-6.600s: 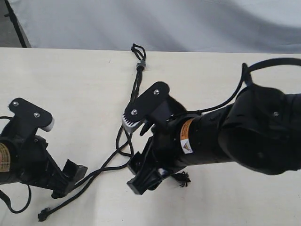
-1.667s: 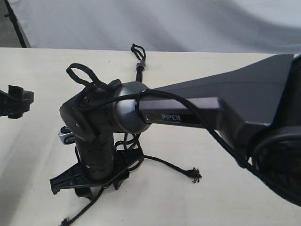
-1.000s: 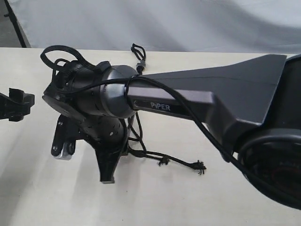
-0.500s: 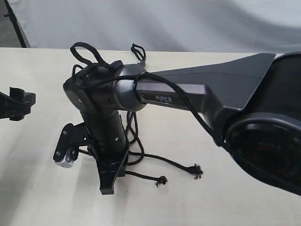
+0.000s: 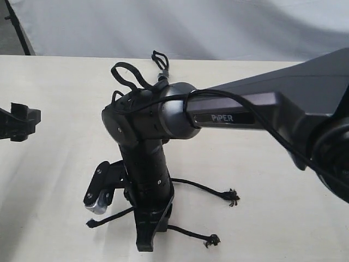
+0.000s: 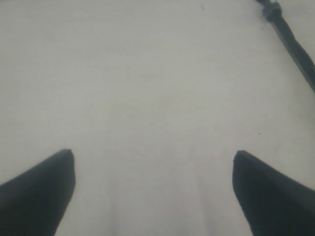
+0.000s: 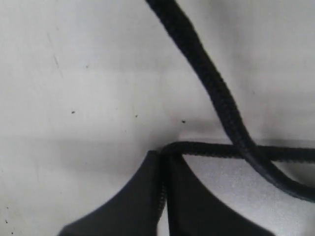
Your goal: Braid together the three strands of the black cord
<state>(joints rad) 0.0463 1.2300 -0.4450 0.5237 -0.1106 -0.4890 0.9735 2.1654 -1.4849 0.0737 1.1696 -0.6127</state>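
Black cord (image 5: 160,59) is lying on the pale worktop (image 5: 60,82). Its loop and grey band (image 5: 162,73) are sitting at the top of the exterior view, and its three strands (image 5: 203,187) are running down beneath the right arm. I am seeing the right pincer (image 7: 162,156) pointing down at the worktop among the loose ends, its fingers pressing tight together on one strand (image 7: 216,149) right at their tips. A second strand (image 7: 206,83) is crossing it just beside the grip. Frayed tips (image 5: 233,196) are lying out to either side of that pincer. The left pincer (image 6: 153,153) is hanging well off to the left, jaws standing wide over bare worktop, gripping nothing.
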